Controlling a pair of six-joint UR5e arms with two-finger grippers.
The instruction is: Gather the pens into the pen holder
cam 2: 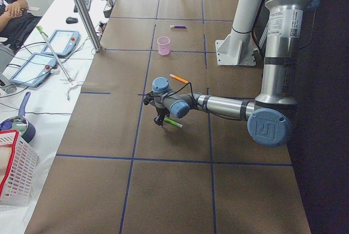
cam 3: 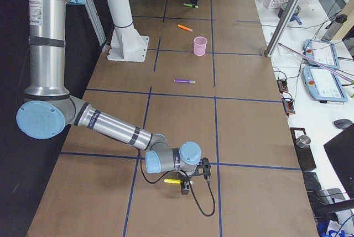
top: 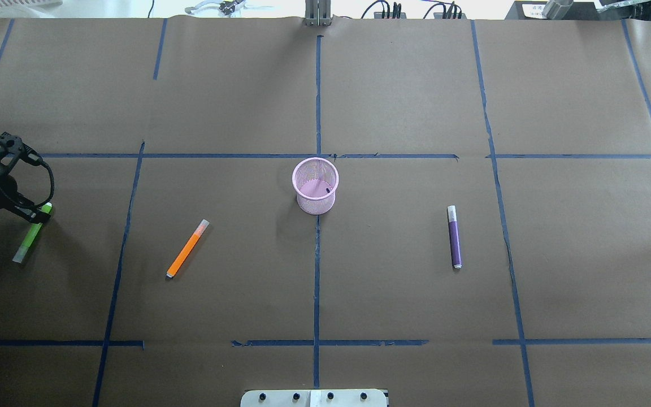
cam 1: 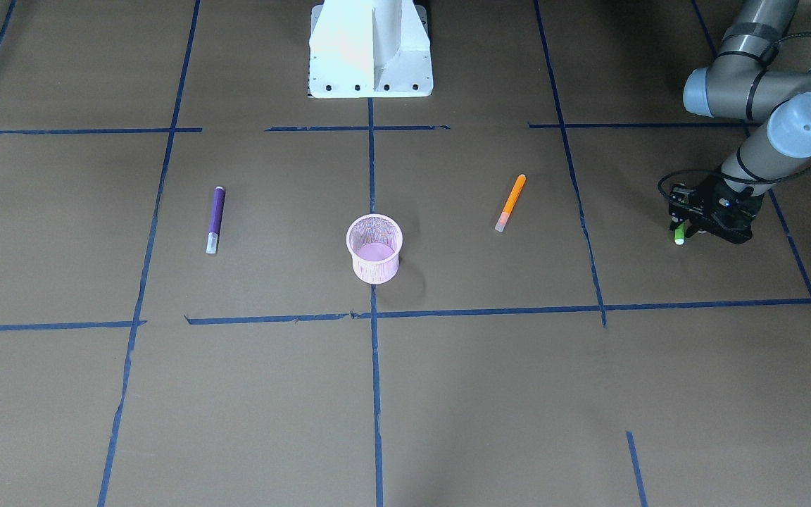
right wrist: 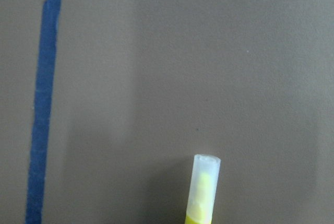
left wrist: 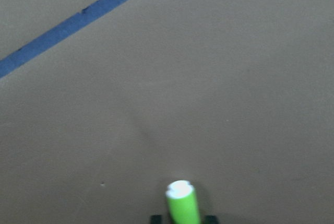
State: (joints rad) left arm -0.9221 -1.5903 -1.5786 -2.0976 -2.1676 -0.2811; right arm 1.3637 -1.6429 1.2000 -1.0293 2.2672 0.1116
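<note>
The pink mesh pen holder (cam 1: 376,269) (top: 317,206) stands upright and empty at the table's middle. A purple pen (cam 1: 215,218) (top: 455,237) and an orange pen (cam 1: 511,203) (top: 187,249) lie flat on either side of it. My left gripper (cam 1: 687,229) (top: 34,215) is low at the table's far left end, closing on a green pen (top: 31,234) (left wrist: 182,205). My right gripper (cam 3: 185,184) is at the far right end over a yellow pen (cam 3: 171,181) (right wrist: 202,190). I cannot tell if it is open or shut.
The white robot base (cam 1: 370,49) (top: 314,398) stands at the table's robot side. Blue tape lines (top: 317,271) grid the brown table. Beyond the table's far edge are teach pendants (cam 2: 60,43), a white basket (cam 2: 13,168) and a seated operator (cam 2: 13,7).
</note>
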